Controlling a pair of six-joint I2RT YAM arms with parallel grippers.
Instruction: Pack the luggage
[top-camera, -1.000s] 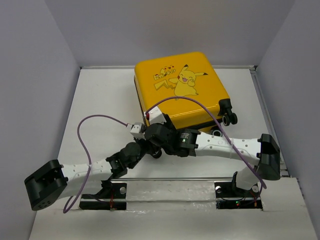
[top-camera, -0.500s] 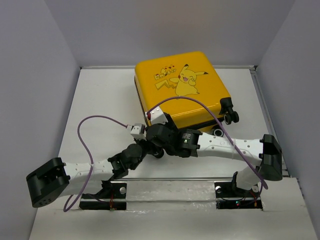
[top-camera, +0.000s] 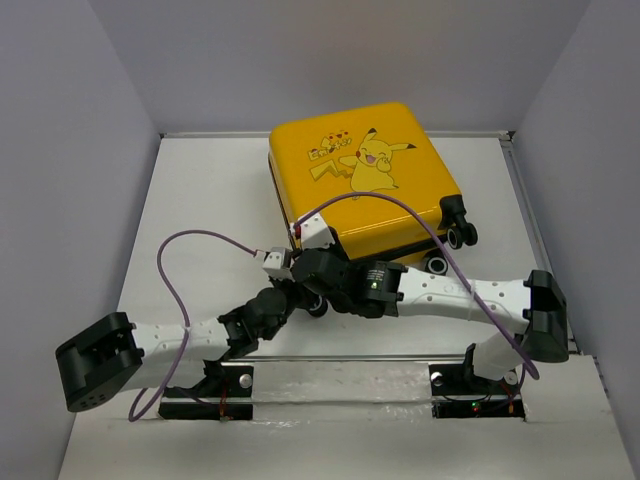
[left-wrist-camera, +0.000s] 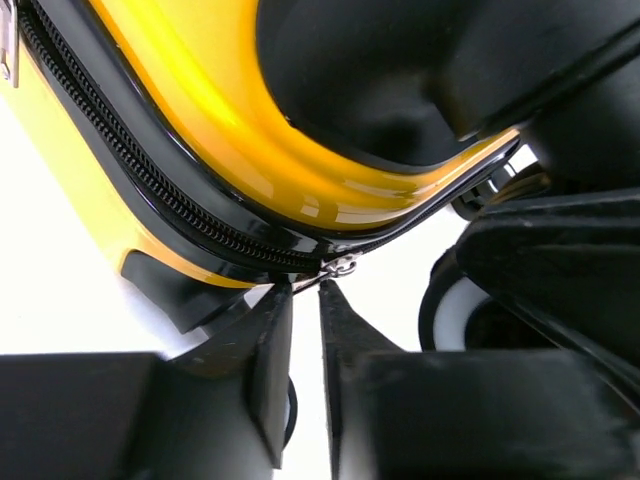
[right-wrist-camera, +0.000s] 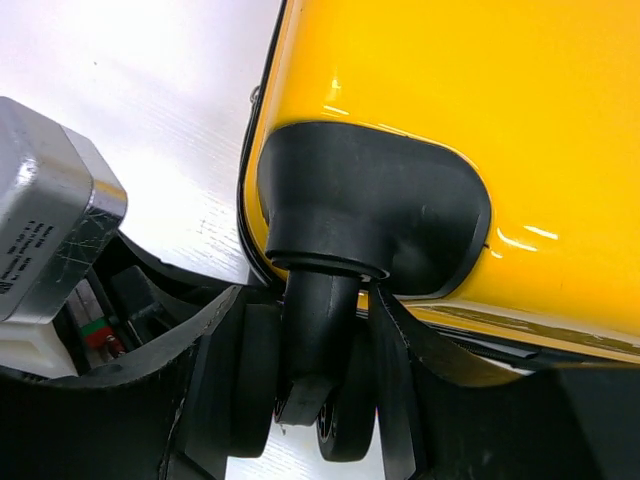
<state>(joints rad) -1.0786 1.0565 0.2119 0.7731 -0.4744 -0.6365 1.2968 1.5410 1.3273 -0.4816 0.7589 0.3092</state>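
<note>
The small yellow hard-shell suitcase (top-camera: 360, 180) with a Pikachu cartoon print lies flat and shut, print side up, toward the back middle of the white table (top-camera: 200, 200). It is turned slightly, so its near left corner points at the two arms. Two black-and-white wheels (top-camera: 455, 228) stick out from its right edge. A black zipper (left-wrist-camera: 150, 200) runs along the seam between the two shells. At the near corner, a small metal pull (left-wrist-camera: 340, 266) hangs from it. The left hand (left-wrist-camera: 304, 290) comes up under that corner with its fingers drawn almost together, leaving only a thin slit. The pull sits right at their tips, and I cannot tell whether it is actually pinched. The right hand (right-wrist-camera: 310, 295) reaches across from the right side to the same corner and straddles a black caster (right-wrist-camera: 315, 330) set in a dark moulded socket in the yellow shell. Its fingers are about half spread, and the caster's twin wheels fill the space between them, pressed on both sides. In the overhead view the two wrists crowd together just in front of the suitcase. A purple cable (top-camera: 165, 270) loops out over the table to the left.
</note>
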